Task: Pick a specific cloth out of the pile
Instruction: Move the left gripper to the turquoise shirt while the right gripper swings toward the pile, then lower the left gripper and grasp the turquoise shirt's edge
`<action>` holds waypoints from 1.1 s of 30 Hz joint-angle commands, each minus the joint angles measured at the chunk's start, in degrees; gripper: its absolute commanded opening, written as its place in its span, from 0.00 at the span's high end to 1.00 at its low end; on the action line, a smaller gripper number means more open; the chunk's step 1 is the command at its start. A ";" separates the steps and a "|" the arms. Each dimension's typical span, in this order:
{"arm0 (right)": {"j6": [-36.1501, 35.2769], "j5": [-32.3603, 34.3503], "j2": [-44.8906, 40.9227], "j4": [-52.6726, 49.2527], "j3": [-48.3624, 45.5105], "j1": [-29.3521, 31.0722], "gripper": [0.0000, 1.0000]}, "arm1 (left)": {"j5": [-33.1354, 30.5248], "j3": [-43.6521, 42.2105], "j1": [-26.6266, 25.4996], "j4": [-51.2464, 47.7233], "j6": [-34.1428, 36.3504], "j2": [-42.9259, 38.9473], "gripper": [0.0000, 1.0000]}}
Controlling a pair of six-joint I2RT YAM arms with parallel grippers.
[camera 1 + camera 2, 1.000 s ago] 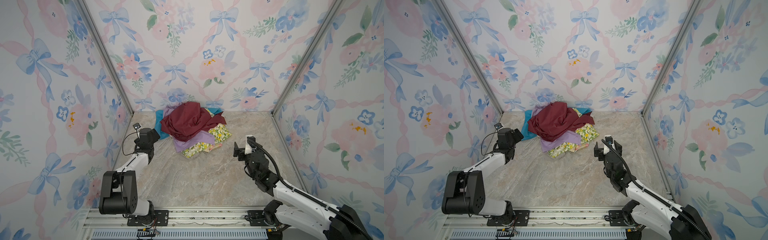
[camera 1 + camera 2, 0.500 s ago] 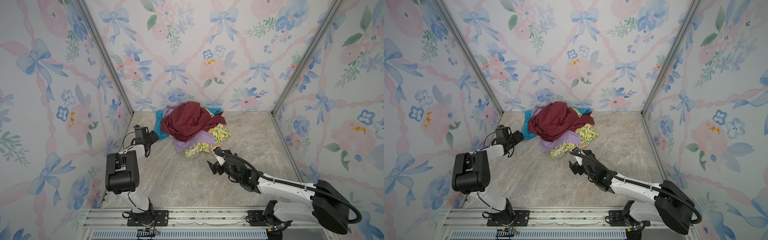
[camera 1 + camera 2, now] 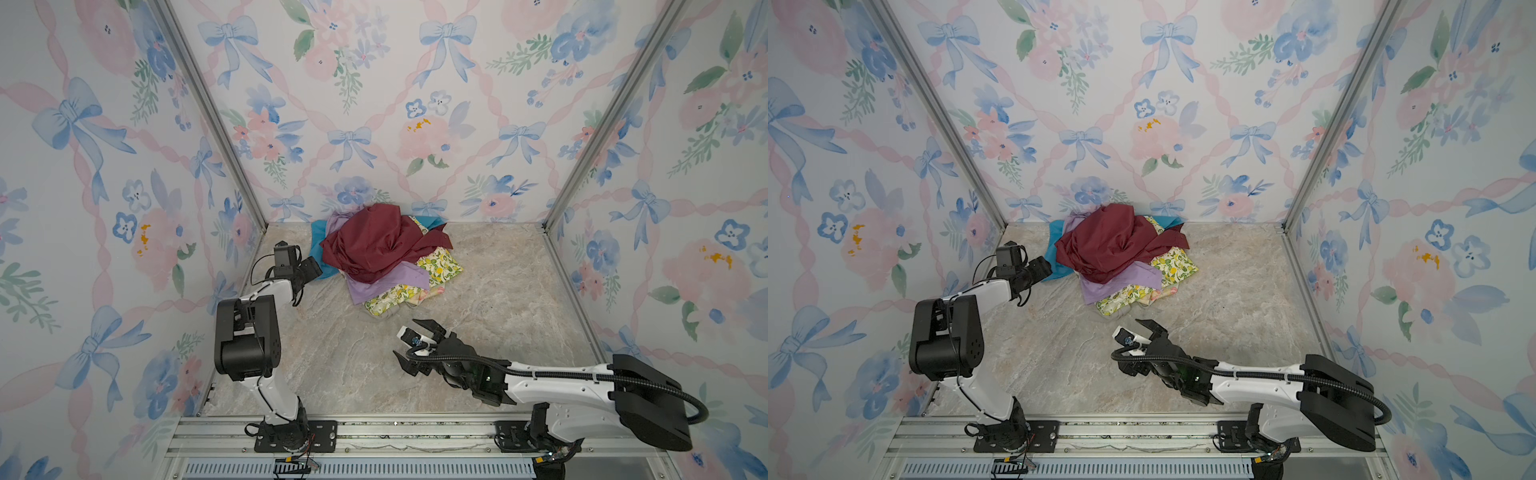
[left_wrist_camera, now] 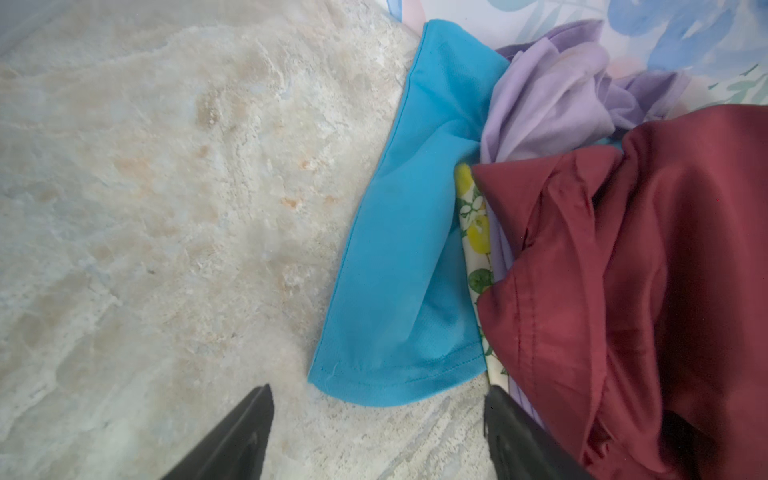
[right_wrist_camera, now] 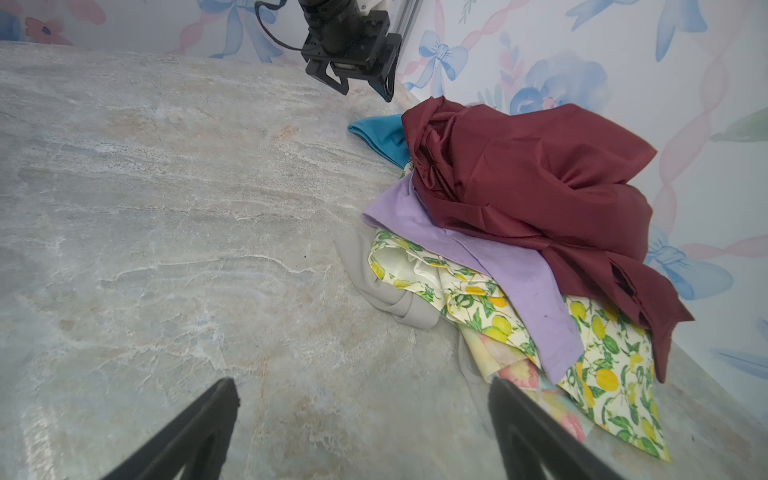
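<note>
Right hand (image 3: 409, 343) swung low toward centre, spread wide, empty, left hand (image 4: 376, 399) parted beside the cloth (image 4: 409, 249)

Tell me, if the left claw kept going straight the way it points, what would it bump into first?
Most likely the turquoise cloth: its hemmed corner lies just ahead of the open left claw, between the tips, at the pile's edge.

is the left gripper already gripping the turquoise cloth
No, the left gripper is open just short of the turquoise cloth, its corner untouched.
</note>
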 commanded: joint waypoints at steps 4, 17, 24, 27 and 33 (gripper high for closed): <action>-3.98 3.48 -3.77 4.68 -2.11 2.60 0.03 | -3.88 3.93 -0.24 -6.34 5.42 2.49 0.21; -8.04 3.59 -4.29 13.00 -5.54 5.11 0.03 | -4.38 7.21 -2.97 -8.88 7.58 6.52 0.23; -5.06 2.26 -4.89 10.71 -4.54 4.69 0.03 | -5.94 10.00 -3.84 -10.91 9.44 8.41 0.23; -2.39 0.43 -4.47 8.75 -3.45 3.14 0.03 | -6.84 9.57 -3.76 -10.88 10.53 8.72 0.23; 5.88 -6.73 -4.92 3.53 -1.34 -2.58 0.03 | -7.65 9.39 -3.59 -10.88 11.71 10.12 0.25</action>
